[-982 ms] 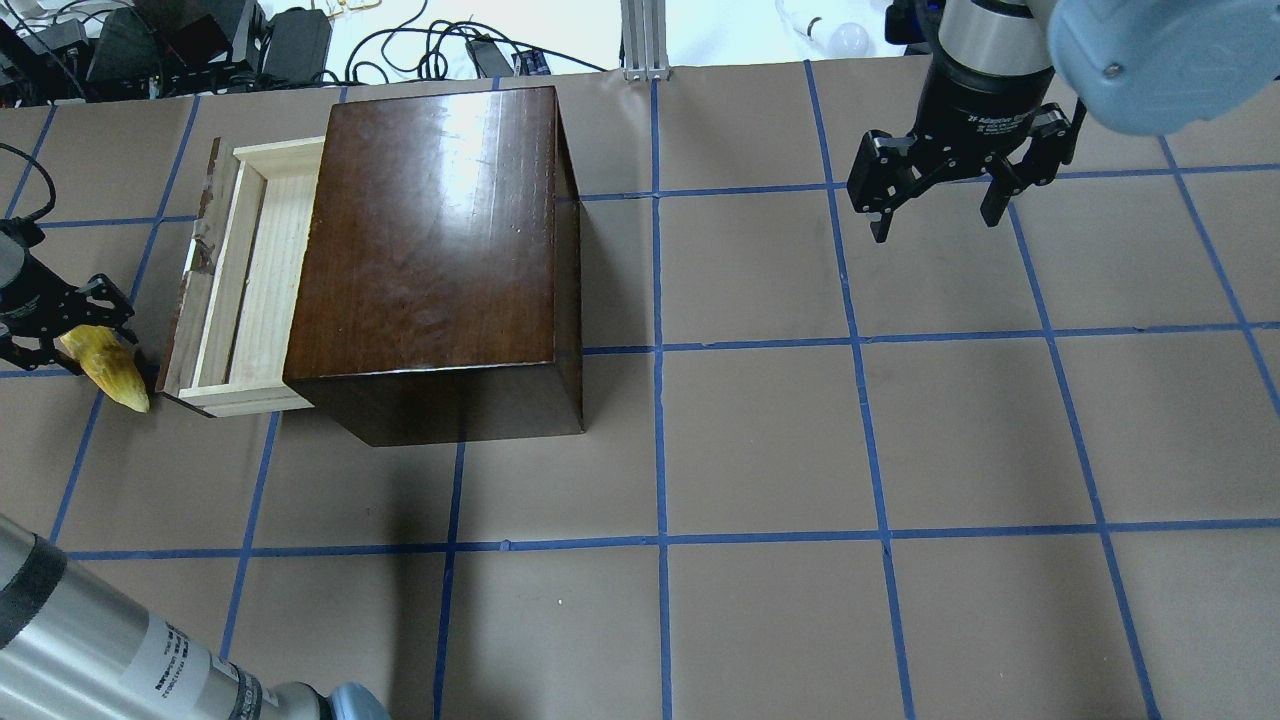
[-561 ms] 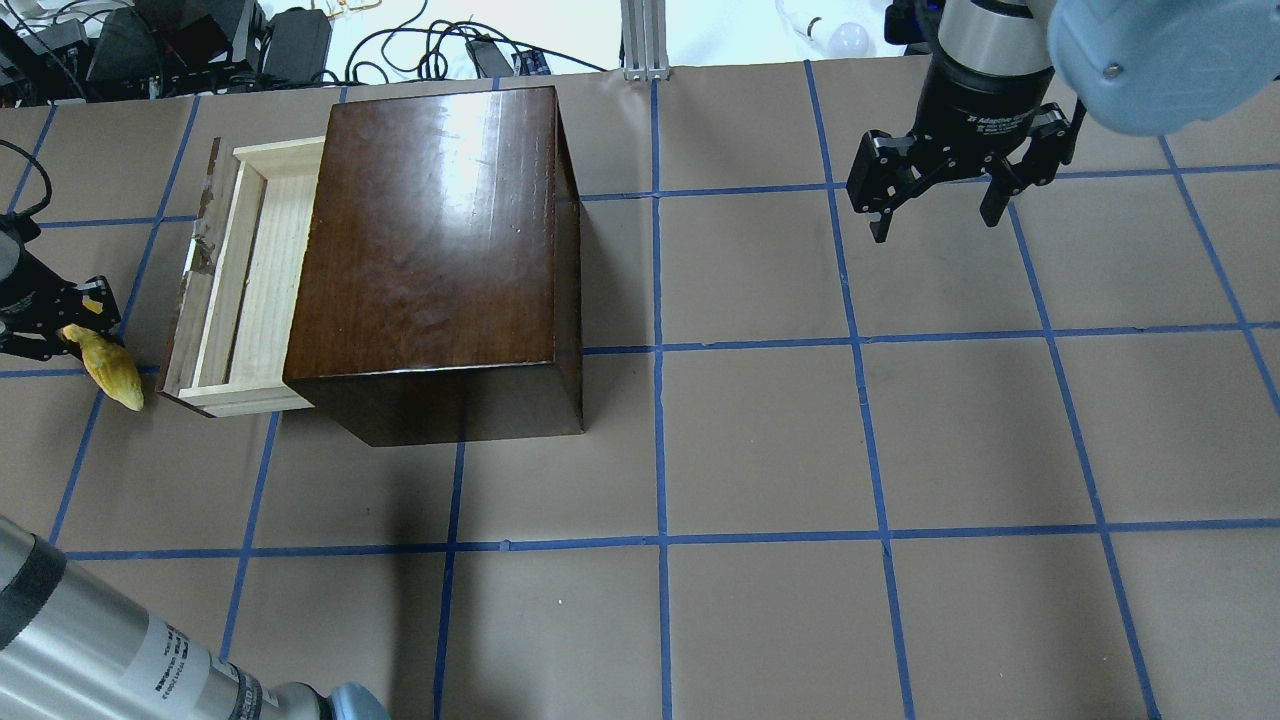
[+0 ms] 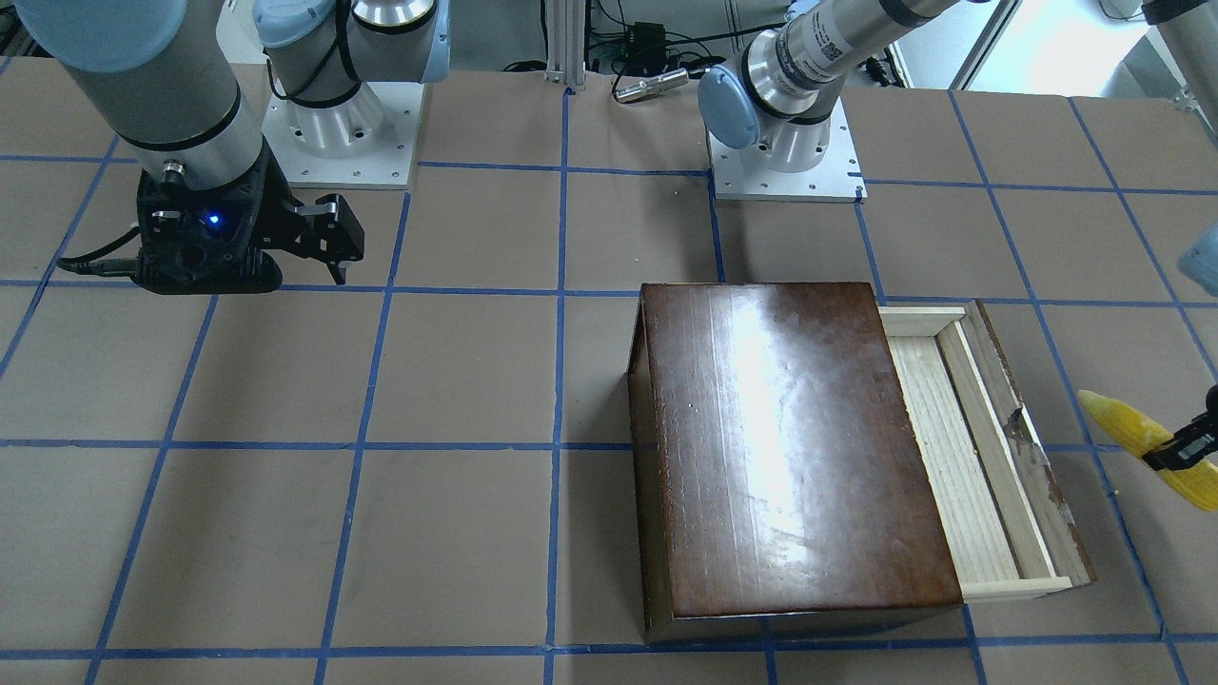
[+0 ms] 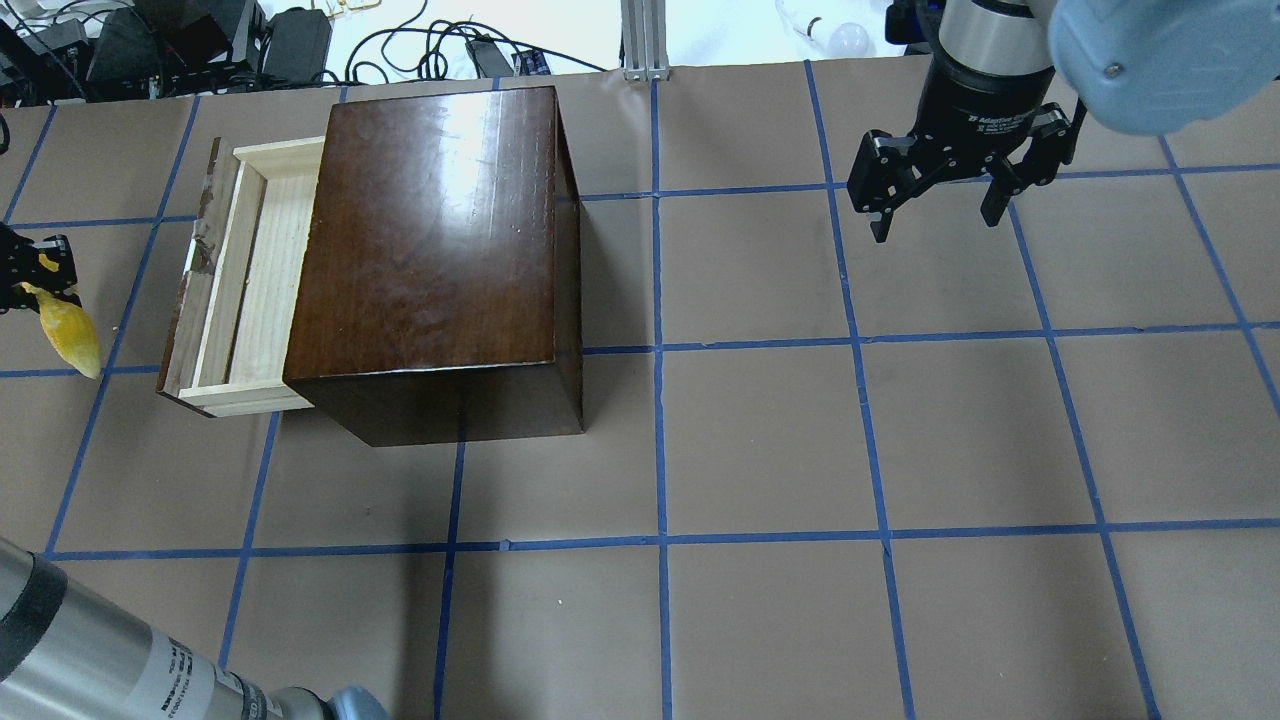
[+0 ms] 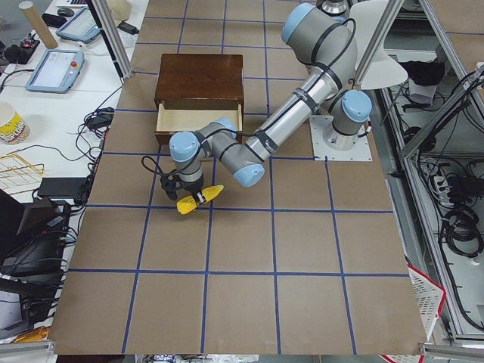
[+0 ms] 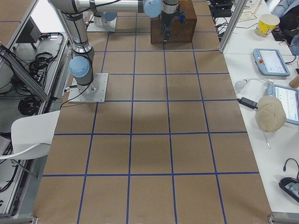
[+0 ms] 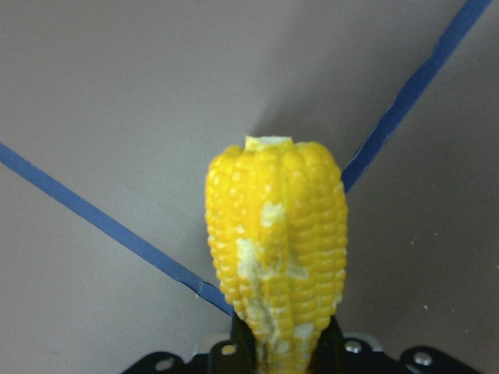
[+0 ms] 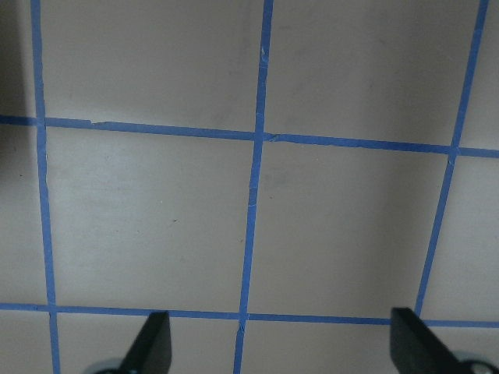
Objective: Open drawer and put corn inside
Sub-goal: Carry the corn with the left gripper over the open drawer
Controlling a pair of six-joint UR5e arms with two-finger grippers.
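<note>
The dark-brown wooden box point(image 4: 430, 240) stands left of the table's middle, and its pale wood drawer point(image 4: 255, 270) is pulled out to the left. The drawer is empty and also shows in the front-facing view point(image 3: 961, 447). My left gripper point(image 4: 35, 285) is shut on the yellow corn point(image 4: 68, 335), left of the drawer's dark front panel point(image 4: 192, 280) and apart from it. The corn's pointed end faces the near side. The left wrist view shows the corn point(image 7: 277, 257) clamped between the fingers above the brown paper. My right gripper point(image 4: 935, 215) is open and empty at the far right.
Brown paper with a blue tape grid point(image 4: 660, 345) covers the table. The two arm bases point(image 3: 780, 152) stand at the robot's side. Cables and power bricks point(image 4: 200, 40) lie beyond the far edge. The right wrist view shows only bare paper between open fingers point(image 8: 152, 343).
My left gripper has carried the corn further left and toward the far side, away from the drawer's front corner. The right arm, box and drawer have not moved.
</note>
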